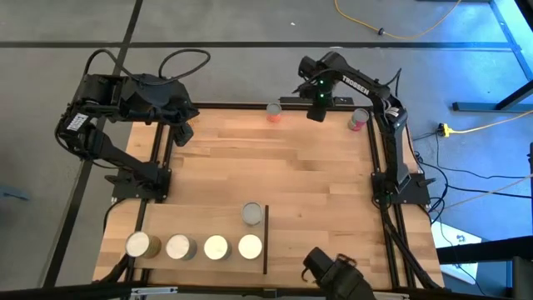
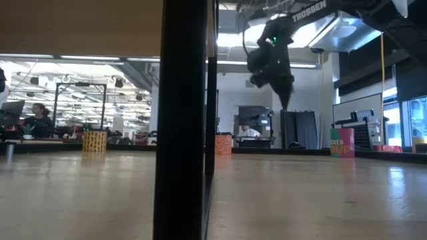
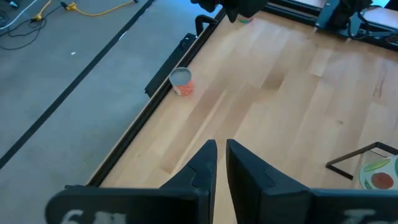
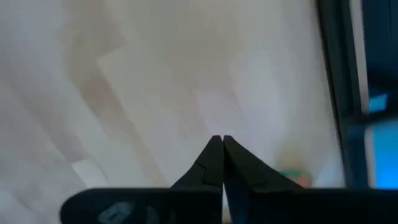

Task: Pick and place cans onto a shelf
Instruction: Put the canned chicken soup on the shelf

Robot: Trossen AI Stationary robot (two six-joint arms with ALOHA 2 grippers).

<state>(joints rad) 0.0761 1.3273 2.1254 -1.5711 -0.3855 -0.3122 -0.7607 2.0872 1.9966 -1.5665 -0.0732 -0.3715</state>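
Note:
Four cans with whitish tops (image 1: 193,247) stand in a row on the light-wood shelf (image 1: 166,221) at the near left. A grey-topped can (image 1: 252,214) stands by the shelf's black bar (image 1: 266,237). An orange can (image 1: 274,111) and a pink can (image 1: 359,120) stand upright at the table's far edge. My right gripper (image 1: 316,112) hangs shut between those two cans, above the table, and touches nothing; it points down in the low view (image 2: 285,100). My left gripper (image 1: 179,133) waits shut and empty at the far left.
The black table frame (image 1: 375,167) runs along the right and far edges. In the low view a black upright (image 2: 183,120) stands close in front, with the shelf's underside (image 2: 80,27) above it. Bare planks (image 1: 283,167) lie mid-table. People sit in the room behind.

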